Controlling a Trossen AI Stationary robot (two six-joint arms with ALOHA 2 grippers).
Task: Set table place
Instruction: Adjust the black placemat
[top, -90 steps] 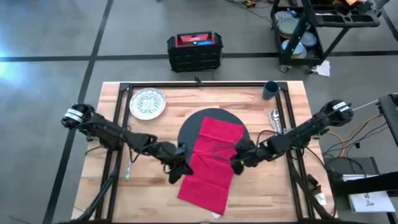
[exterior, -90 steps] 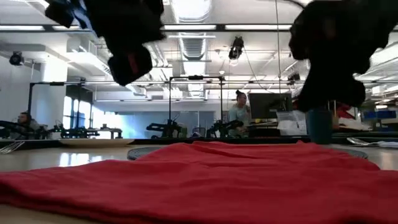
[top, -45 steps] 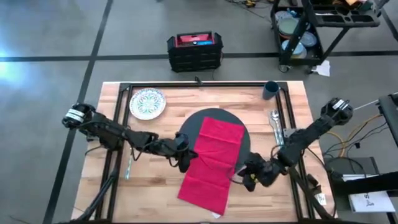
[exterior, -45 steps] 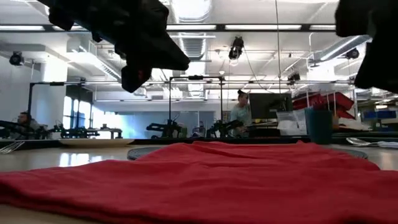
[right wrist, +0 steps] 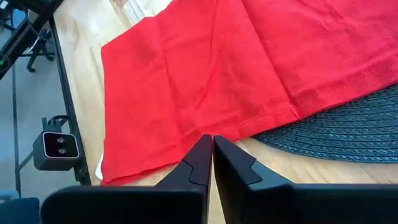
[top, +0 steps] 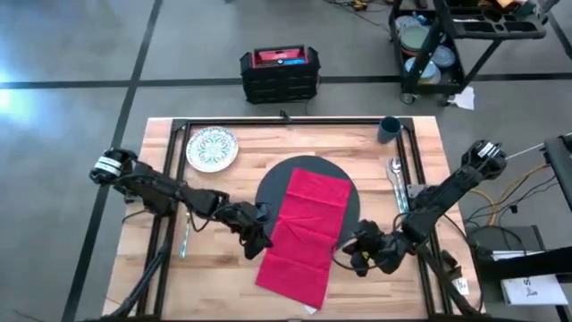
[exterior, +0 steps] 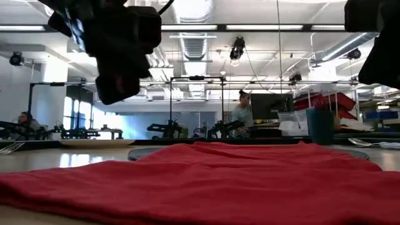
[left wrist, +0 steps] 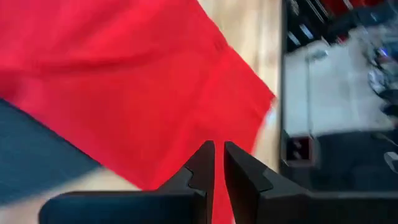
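Note:
The red napkin (top: 304,237) lies spread flat, its far half on the round dark mat (top: 277,183) and its near half on the wooden table (top: 223,268). My left gripper (top: 256,241) hovers shut at the napkin's left edge (left wrist: 124,81), clear of it. My right gripper (top: 351,258) hovers shut just off the napkin's right edge (right wrist: 205,68), over bare wood. The low view shows both grippers raised above the cloth (exterior: 219,175). The patterned plate (top: 212,148) sits far left and the blue cup (top: 389,130) far right.
A fork (top: 183,237) lies by the left rail. A spoon and a knife (top: 395,174) lie by the right rail. The black rail frame (top: 413,179) edges the work area. A black crate (top: 279,73) stands on the floor beyond the far edge.
My right gripper has left the napkin's right edge, going toward the table's near edge and a little right, off the cloth. My left gripper has swung toward the far edge and back along the napkin's left edge. The napkin lies as before.

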